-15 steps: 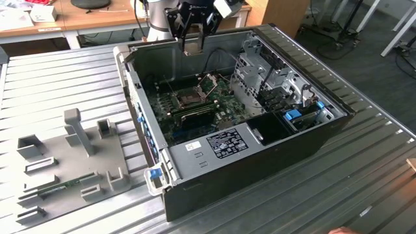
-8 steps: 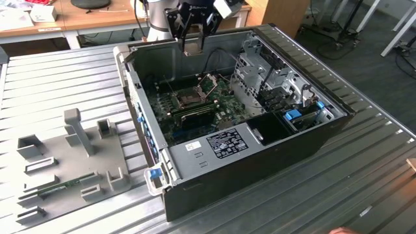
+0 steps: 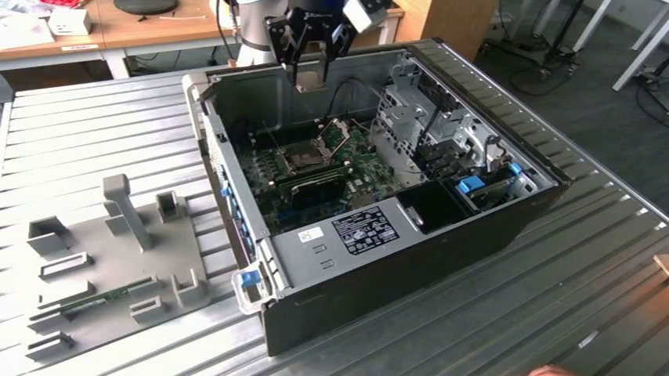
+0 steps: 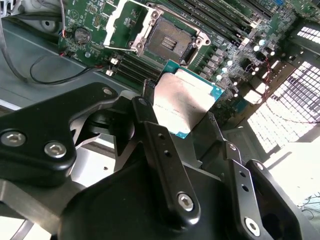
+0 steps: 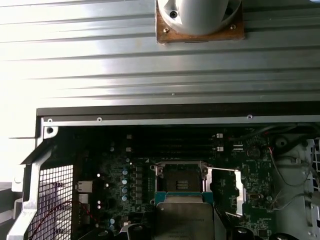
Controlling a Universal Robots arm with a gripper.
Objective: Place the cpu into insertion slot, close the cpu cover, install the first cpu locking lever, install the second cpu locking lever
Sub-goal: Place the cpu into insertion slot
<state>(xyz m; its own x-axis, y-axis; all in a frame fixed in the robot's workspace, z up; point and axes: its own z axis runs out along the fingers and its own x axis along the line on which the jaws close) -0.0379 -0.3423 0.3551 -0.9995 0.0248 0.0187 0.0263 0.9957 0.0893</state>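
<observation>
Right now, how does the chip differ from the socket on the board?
The chip is clamped in the gripper, off the green board; the socket sits fixed on that board, uncovered and empty. The chip's face is plain pale metal with a teal edge; the socket's middle is dark inside a silver rim. Both are square.

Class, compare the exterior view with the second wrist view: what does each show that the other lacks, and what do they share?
Exterior view: the whole computer case lying open on the ribbed table, with a grey fixture tray at the exterior view's left. Second wrist view: a round coin battery and the contact field inside the insertion slot. Shared: the gripper shut on the cpu, above the green board, slot uncovered.
</observation>
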